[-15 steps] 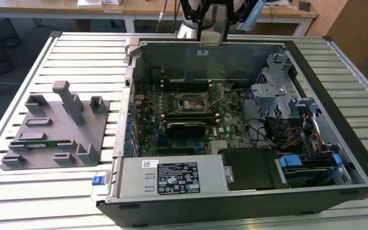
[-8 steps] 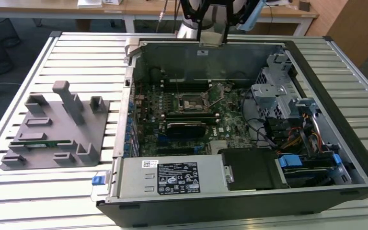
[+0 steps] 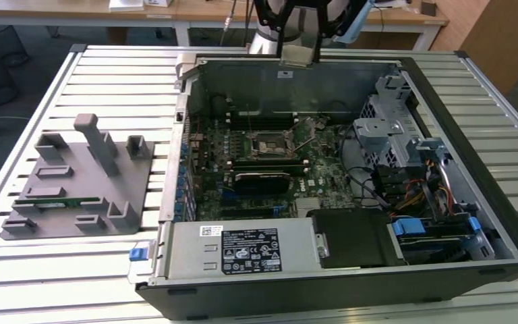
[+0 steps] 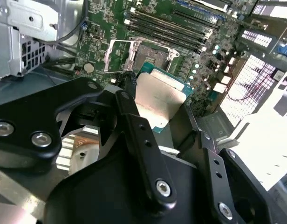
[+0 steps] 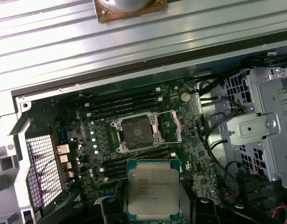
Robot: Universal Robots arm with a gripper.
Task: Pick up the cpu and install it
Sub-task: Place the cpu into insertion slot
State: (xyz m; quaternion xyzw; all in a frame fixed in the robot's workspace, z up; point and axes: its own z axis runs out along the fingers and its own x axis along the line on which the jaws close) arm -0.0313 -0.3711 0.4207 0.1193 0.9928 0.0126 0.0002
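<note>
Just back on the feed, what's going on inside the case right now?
The arm's black gripper is shut on the flat square silvery cpu and holds it above the green motherboard inside the open metal computer case. The black square socket with a metal frame looks open and empty, just beyond the chip. The cpu is not yet seated.

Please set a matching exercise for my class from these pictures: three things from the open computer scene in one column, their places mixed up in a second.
Things
1. silvery square cpu with a green rim
2. black square socket with a metal frame
3. grey plastic fixture block

Places
A. on the slatted metal table, at the exterior view's left of the black computer case
B. on the green motherboard, nothing seated in it
C. held in the gripper, above the board

Pairs: 1-C, 2-B, 3-A
</note>
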